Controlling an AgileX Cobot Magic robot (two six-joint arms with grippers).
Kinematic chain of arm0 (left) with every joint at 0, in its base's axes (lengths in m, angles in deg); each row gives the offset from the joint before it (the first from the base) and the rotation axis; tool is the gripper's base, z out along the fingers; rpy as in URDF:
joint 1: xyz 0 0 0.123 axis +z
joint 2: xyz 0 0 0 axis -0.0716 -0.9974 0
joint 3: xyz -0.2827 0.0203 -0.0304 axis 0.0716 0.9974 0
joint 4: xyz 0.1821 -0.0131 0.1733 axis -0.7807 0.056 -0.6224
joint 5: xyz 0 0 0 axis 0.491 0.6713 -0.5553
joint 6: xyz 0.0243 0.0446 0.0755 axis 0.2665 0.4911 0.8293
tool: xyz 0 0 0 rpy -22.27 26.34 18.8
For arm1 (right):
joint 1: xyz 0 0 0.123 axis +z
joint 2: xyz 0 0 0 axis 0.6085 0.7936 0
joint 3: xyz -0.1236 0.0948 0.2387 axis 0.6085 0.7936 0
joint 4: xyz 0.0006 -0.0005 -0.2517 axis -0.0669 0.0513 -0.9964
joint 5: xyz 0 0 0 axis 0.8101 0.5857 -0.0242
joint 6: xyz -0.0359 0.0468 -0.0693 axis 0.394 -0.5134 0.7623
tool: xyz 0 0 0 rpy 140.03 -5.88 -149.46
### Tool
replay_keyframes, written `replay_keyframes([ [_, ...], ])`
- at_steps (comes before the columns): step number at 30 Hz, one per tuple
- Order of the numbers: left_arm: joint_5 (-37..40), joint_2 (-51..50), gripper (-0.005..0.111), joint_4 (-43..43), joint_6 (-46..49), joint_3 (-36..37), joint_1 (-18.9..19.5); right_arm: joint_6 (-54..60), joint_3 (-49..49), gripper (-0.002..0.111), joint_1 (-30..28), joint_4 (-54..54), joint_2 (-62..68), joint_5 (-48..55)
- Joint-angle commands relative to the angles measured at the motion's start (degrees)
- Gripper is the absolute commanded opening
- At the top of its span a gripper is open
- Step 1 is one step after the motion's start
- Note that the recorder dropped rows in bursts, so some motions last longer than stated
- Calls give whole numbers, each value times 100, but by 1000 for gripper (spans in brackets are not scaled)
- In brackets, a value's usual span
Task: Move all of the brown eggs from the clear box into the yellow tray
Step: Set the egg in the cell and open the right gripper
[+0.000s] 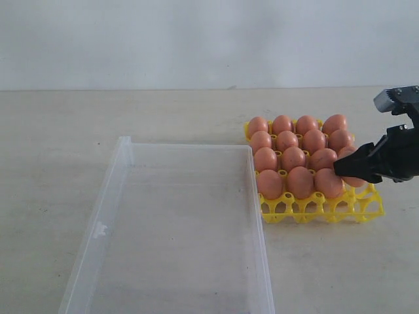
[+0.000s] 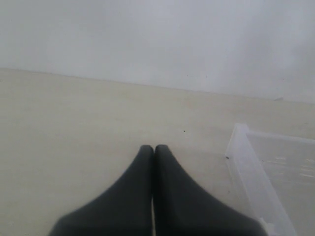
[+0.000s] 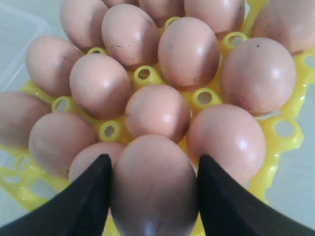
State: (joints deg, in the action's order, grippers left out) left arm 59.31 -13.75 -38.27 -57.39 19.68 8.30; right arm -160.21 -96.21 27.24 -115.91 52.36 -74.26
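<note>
Several brown eggs fill the cups of the yellow tray at the right of the table. My right gripper reaches in from the right over the tray's right side. In the right wrist view it is shut on one brown egg, a black finger pressed against each flank, low among the seated eggs. The clear box lies left of the tray and no egg shows inside it. My left gripper is shut on nothing above bare table, with the box's corner beside it.
The yellow tray's front row of cups holds no eggs. The box's long right wall runs close along the tray's left edge. A pale wall backs the table.
</note>
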Motion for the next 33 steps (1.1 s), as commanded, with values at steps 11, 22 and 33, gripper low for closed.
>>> replay_keyframes([
  [11, 149, -17, -4, -182, -46, -10, -8, -56, 16, 53, 13, -75, 39, 173],
  [22, -849, -17, -4, 293, -70, -10, -8, -68, 16, 53, 13, -75, 29, -14],
  [33, -873, -17, -4, 280, -70, -10, -8, -46, 16, 53, 13, -7, -158, 25],
])
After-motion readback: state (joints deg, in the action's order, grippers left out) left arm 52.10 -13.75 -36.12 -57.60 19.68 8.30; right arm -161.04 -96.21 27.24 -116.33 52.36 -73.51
